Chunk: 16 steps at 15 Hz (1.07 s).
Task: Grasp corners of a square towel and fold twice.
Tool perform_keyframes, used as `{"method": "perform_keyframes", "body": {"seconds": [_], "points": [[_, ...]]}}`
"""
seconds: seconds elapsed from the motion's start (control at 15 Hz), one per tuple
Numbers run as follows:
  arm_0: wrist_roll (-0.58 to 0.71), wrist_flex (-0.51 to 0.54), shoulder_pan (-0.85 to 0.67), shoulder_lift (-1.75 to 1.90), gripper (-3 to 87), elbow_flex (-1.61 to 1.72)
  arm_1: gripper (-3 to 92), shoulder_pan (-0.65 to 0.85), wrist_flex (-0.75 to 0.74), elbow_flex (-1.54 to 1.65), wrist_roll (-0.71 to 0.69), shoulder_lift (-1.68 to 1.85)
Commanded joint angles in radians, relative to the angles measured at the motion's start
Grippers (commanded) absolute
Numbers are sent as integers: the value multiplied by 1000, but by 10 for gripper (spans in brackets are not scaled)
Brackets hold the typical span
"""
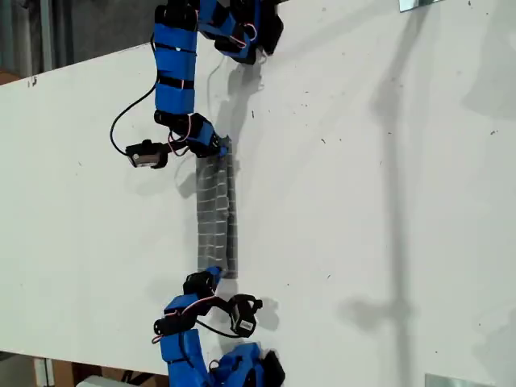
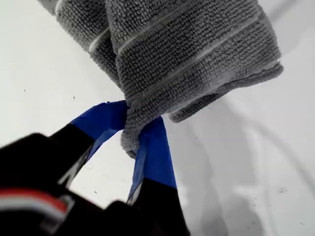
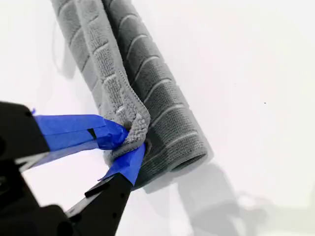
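The grey striped towel lies folded into a narrow strip on the white table, running between two blue arms. One arm's gripper is at the strip's far end and the other arm's gripper at its near end; which is first or second I cannot tell. In the first wrist view my first gripper is shut on a corner of the towel, with the cloth bunched between its blue-taped fingers. My second gripper is shut on a corner of the towel.
Black wrist cameras stick out beside each gripper, one toward the exterior view's left, one near the bottom. A black cable loops over the table. Metal brackets sit at the table's corners on the exterior view's right.
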Motion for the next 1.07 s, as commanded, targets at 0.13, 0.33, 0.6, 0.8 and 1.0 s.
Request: {"method": "perform_keyframes", "body": {"seconds": [0.13, 0.33, 0.6, 0.8, 1.0], "points": [[6, 3, -38, 43, 233, 2, 237, 9, -41, 58, 34, 115], [25, 135, -74, 138, 278, -29, 294, 6, -20, 66, 28, 153], [18, 61, -129, 494, 246, 241, 326, 98, 8, 83, -28, 193], [2, -41, -140, 485, 233, 356, 334, 268, -66, 77, -107, -67], [-5, -137, -178, 485, 228, 463, 300, 261, -38, -124, -137, -337]]}}
